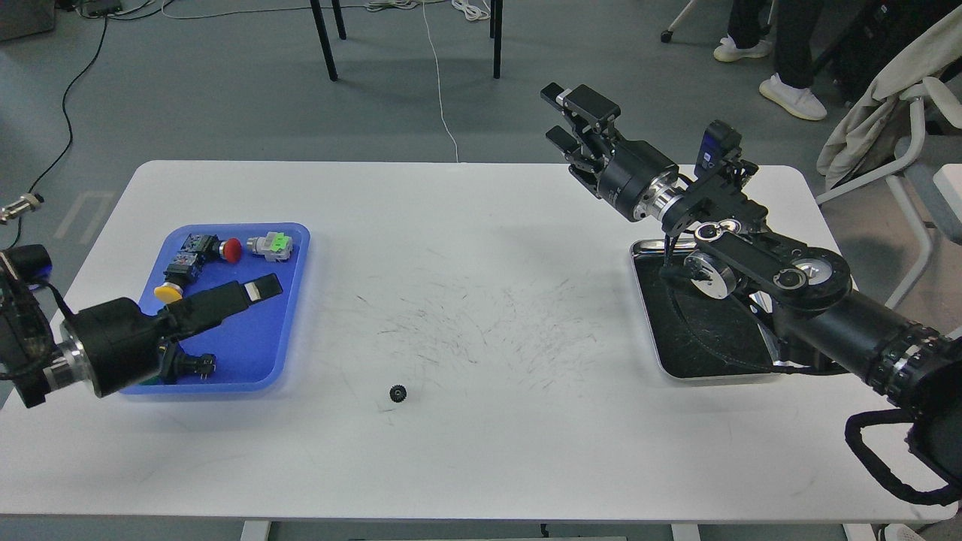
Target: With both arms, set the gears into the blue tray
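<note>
You see one gear (397, 392) lying alone on the white table (481, 451), near the front edge and a little left of the middle — well apart from both grippers. The blue tray (289, 315) sits on the left part of the table. It holds push-buttons with a red cap (232, 250), a yellow cap (167, 291) and a green-and-grey one (272, 246) at its far end. A second gear is not visible in the tray; your left arm covers its middle.

The left gripper (255, 289) reaches from the left edge over the tray, pointing right. Only one flat finger shows clearly, so I cannot tell how its jaws stand.

The right gripper (570, 116) is raised beyond the far edge of the table — its two fingers are spread apart with nothing between them. The right arm passes over the steel tray (646, 330) on the right side.
</note>
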You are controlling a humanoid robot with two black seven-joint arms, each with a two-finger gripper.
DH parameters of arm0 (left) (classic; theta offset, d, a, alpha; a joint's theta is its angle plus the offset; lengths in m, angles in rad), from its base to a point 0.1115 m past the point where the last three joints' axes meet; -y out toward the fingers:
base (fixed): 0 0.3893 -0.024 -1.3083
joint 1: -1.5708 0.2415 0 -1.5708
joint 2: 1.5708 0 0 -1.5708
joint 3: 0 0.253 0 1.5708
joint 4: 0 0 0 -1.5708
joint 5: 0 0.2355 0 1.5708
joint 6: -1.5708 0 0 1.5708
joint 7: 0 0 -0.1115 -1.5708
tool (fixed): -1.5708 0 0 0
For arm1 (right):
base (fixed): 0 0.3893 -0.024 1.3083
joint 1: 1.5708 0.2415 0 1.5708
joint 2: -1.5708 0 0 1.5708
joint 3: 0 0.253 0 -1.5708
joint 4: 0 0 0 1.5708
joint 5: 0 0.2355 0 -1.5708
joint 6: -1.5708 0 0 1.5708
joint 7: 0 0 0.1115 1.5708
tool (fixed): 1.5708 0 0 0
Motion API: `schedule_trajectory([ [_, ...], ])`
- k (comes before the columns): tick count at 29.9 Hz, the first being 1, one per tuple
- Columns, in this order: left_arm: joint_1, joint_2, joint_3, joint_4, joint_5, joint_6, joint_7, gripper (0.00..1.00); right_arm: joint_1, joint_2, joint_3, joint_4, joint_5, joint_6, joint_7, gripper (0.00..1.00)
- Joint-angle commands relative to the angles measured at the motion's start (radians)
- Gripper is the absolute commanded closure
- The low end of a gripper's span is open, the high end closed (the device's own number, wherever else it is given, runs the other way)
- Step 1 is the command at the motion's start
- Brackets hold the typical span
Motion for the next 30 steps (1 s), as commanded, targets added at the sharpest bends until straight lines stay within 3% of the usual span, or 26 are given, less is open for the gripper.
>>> schedule_trajectory([
  [1,0.01,-0.064,0.056,0.001,0.08,0.054,0.0,0.01,0.0,-0.019,0.009,-0.001,0.027,-0.018,-0.003,0.24],
  [6,0.013,-0.156,0.109,0.006,0.124,0.072,0.0,0.01,0.001,-0.024,0.017,-0.052,0.132,-0.039,-0.017,0.24],
  [9,0.01,-0.204,0.14,0.013,0.175,0.089,0.0,0.01,-0.003,-0.027,0.022,-0.109,0.294,-0.059,-0.061,0.07],
  [14,0.004,-0.285,0.162,0.107,0.227,0.117,0.0,0.01,-0.028,-0.041,0.012,-0.126,0.432,-0.061,-0.118,0.06],
  [22,-0.041,-0.374,0.201,0.222,0.324,0.132,0.0,0.02,-0.034,-0.049,0.0,-0.124,0.431,-0.065,-0.12,0.06],
  [30,-0.054,-0.407,0.232,0.323,0.468,0.204,0.0,0.02,-0.022,-0.052,-0.064,-0.127,0.429,-0.065,-0.12,0.06],
])
